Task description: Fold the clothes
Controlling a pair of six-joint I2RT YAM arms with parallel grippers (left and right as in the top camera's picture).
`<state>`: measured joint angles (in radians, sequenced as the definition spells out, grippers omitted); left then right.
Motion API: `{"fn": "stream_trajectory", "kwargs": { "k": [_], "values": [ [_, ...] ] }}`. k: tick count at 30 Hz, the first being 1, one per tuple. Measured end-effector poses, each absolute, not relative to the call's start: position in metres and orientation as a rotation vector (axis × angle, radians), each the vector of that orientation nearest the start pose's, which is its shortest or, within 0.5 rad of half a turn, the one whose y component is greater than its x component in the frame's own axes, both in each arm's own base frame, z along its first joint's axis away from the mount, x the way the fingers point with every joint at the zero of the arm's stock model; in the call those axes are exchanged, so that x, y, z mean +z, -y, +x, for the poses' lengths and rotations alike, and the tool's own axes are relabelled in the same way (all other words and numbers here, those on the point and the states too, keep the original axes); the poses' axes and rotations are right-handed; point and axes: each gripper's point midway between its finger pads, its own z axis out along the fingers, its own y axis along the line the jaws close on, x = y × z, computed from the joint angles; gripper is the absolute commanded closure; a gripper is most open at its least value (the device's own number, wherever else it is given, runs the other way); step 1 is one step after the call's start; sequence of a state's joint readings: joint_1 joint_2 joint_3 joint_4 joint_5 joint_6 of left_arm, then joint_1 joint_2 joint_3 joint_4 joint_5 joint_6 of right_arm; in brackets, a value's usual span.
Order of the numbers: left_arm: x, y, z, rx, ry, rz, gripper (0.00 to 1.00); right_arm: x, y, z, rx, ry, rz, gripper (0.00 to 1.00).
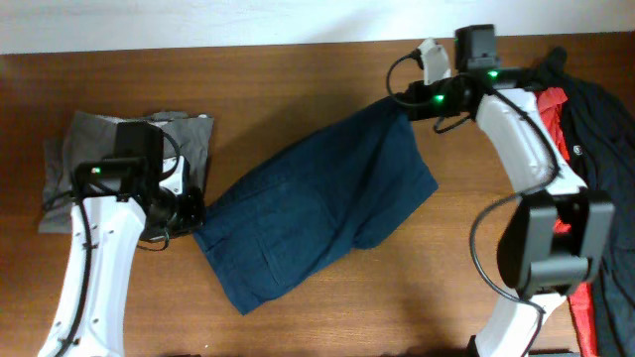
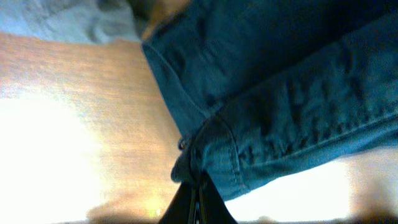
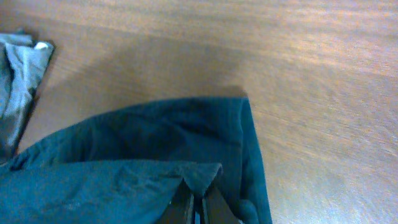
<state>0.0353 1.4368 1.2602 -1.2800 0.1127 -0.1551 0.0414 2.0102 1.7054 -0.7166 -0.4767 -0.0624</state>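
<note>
1. Overhead: The blue garment (image 1: 317,213) is held up slantwise over the middle of the table (image 1: 298,69), with one end toward the front left and the other toward the rear right. The left gripper (image 1: 190,213) is touching the cloth at the front-left corner, and the right gripper (image 1: 405,99) is meeting the rear-right corner. Both pairs of jaws are closed on the cloth. A grey garment (image 1: 84,149) is lying crumpled near the left edge, partly under the left arm and near the blue one. A pile of black and red clothes (image 1: 595,109) is lying at the right edge, behind the right arm.

2. Left wrist: The left gripper (image 2: 198,190) is clamping a hemmed corner of the blue garment (image 2: 280,87), with its dark fingers (image 2: 183,208) pressed together on the cloth at the bottom centre. The stitched hem is running from there up toward the right, and denim is filling the upper right. The grey garment (image 2: 68,22) is showing in the upper-left corner. The bare table (image 2: 81,124) is glaring brightly on the left.

3. Right wrist: The right gripper (image 3: 198,190) is pinching an edge of the blue garment (image 3: 112,168), with its fingers (image 3: 177,208) closed tight on the upper layer. That layer is lying over a second one, whose corner is reaching further out over the wood. The grey garment (image 3: 18,74) is lying at the left edge. The table (image 3: 298,68) is filling the top and right.
</note>
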Motion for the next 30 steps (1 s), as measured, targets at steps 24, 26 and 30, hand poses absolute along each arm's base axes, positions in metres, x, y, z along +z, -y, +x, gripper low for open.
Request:
{"fn": "stream_trajectory", "kwargs": {
  "k": [24,26,30],
  "values": [
    [0.133,0.006,0.313,-0.144,-2.893,-0.194,0.89,0.094,-0.092,0.473,0.815,-2.713,-0.107,0.85],
    [0.135,0.015,0.320,-0.179,-2.868,-0.101,0.95,0.093,-0.094,0.454,0.836,-2.790,-0.095,0.85],
    [0.133,0.032,0.328,-0.218,-2.845,0.018,0.91,0.082,-0.097,0.429,0.765,-2.917,-0.109,0.78]
  ]
}}
